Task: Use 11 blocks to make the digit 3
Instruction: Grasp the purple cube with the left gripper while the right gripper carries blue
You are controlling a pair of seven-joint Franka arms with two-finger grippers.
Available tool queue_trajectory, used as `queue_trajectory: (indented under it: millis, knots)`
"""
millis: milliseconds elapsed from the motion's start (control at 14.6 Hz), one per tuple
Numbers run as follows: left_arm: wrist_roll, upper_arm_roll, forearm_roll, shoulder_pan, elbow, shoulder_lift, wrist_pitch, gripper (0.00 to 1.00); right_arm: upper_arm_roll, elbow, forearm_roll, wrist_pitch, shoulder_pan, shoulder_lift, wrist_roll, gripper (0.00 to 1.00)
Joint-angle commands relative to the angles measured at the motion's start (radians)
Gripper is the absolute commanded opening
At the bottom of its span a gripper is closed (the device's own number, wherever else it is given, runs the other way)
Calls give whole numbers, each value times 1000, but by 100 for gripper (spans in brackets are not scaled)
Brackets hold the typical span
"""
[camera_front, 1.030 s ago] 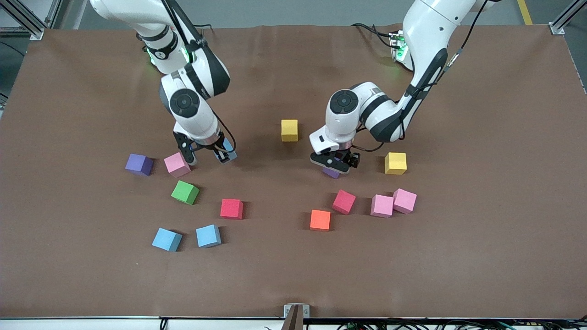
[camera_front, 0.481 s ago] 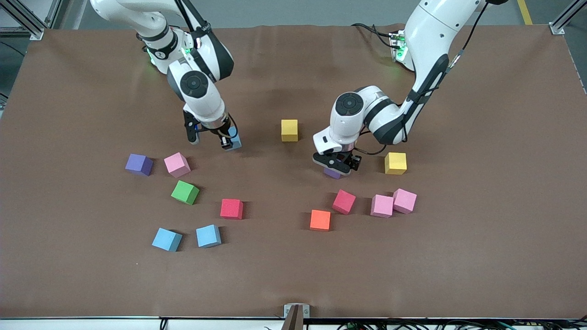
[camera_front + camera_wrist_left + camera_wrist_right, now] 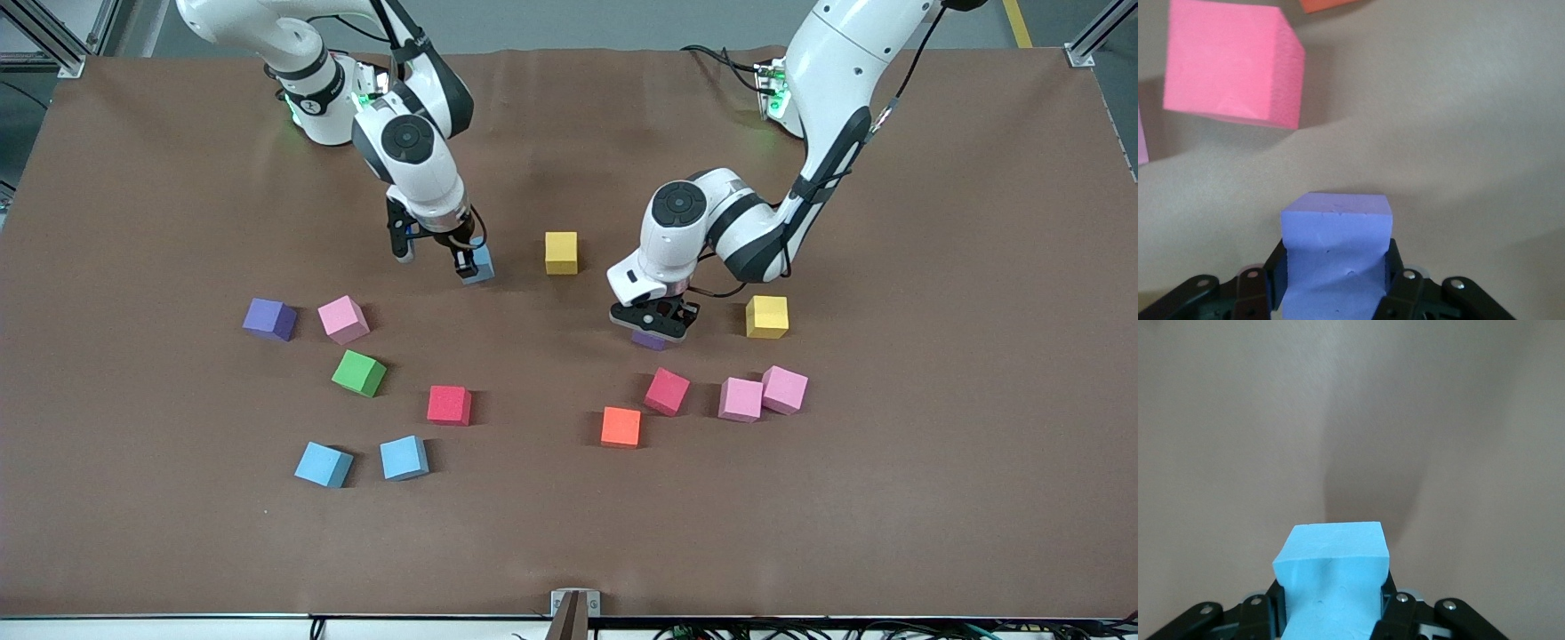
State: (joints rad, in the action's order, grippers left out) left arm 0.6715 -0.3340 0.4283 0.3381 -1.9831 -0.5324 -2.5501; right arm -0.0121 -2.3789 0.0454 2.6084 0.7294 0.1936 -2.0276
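Left gripper was down at the table near the middle, fingers squeezed onto a purple block, foam pinched in at the sides. That block sat on the brown table. Right gripper was clamped on a light blue block, sides dented too; in the front view that block hung just above the table, its shadow on the surface below in the right wrist view.

Around the left gripper, by the front view's clock face: yellow block at 10 o'clock, second yellow block at 3 o'clock, red block at 6 o'clock, orange block at 7 o'clock, two pink blocks touching each other at 4 o'clock.

From the right gripper: pink block at 8 o'clock, second purple block farther out the same way, green block at 7 o'clock, second red block at 6 o'clock. Two light blue blocks lay nearest the front camera, close but apart.

No digit 3 formed; blocks were scattered singly.
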Motion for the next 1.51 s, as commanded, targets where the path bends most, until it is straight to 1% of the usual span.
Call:
queue_trajectory:
  millis: [0, 69, 206, 275, 412, 549, 755, 961, 1099, 1305, 1442]
  knots:
    - [199, -5, -39, -5, 29, 9, 45, 47, -3, -11, 13, 32, 30, 27, -49, 0]
    - [297, -8, -42, -7, 30, 17, 57, 47, -3, -8, 16, 30, 44, 30, -66, 0]
    - [408, -13, -78, -2, 30, 48, 99, 47, -3, -5, 19, 32, 79, 33, -103, 0]
    - [422, -16, -94, 5, 32, 61, 125, 47, -3, -2, 33, 30, 94, 35, -120, 0]
    - [447, -48, -112, 6, 30, 86, 181, 47, -5, 6, 56, 32, 99, 36, -123, 0]
    - [508, -75, -114, 4, 30, 98, 226, 47, -5, 41, 68, 30, 101, 69, -123, 0]
    - [621, -115, -114, 6, 24, 111, 251, 47, -5, 92, 70, 29, 102, 113, -160, 0]
    - [839, -135, -114, 15, 17, 106, 252, 47, -5, 112, 70, 24, 102, 129, -184, 0]
    - [962, -135, -115, 35, 15, 100, 252, 47, -5, 138, 70, 19, 111, 153, -207, 0]
    - [1216, -132, -115, 50, 15, 81, 251, 47, -5, 155, 70, 19, 114, 170, -232, 0]
    - [1325, -134, -115, 52, 17, 72, 251, 47, -6, 155, 70, 19, 120, 173, -243, 0]
